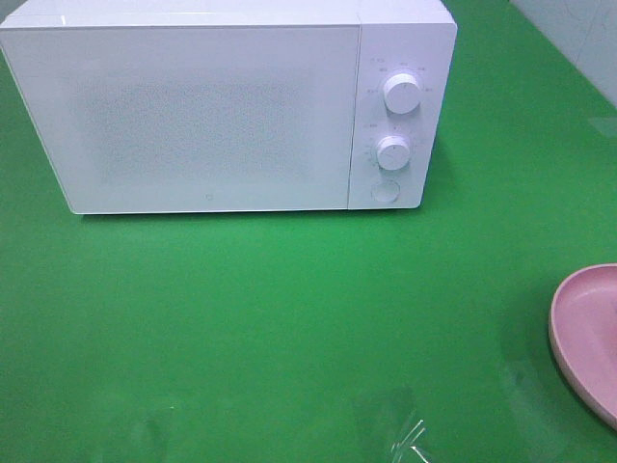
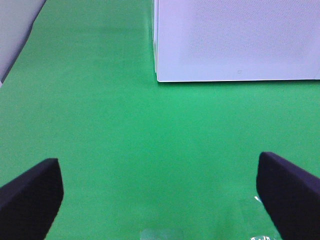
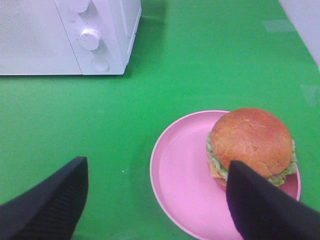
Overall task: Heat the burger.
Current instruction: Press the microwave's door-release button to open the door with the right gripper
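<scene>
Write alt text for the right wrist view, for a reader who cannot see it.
A burger with a glossy bun, lettuce and cheese sits off-centre on a pink plate on a green table. The open, empty right hand points toward it; a white microwave, door shut, stands beyond.

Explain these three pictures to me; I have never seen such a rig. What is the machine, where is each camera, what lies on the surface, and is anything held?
This is a two-armed robot. One picture comes from a camera mounted high, off the arms; the other two come from cameras on the wrists, each looking past its own dark end effector. On the green table stand a white microwave, door closed, and a pink plate carrying the burger. Both the left end effector and the right end effector are open, and neither holds anything.
</scene>
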You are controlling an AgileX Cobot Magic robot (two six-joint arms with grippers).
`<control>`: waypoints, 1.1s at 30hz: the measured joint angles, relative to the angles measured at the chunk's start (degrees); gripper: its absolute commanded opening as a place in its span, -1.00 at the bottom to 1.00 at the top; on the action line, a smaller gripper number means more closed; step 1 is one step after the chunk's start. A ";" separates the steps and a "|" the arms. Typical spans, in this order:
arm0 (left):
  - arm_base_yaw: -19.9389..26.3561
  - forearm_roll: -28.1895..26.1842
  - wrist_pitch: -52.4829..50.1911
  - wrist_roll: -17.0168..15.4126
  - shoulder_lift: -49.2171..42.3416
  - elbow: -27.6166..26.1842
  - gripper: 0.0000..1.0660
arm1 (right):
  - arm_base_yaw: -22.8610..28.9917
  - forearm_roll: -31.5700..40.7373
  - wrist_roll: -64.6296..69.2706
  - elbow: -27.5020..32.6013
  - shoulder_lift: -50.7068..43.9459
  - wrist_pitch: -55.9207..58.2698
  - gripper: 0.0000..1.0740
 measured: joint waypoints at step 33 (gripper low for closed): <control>0.00 0.00 0.00 0.00 0.00 0.00 0.83 | 0.00 0.00 1.38 -3.04 8.65 -9.05 0.36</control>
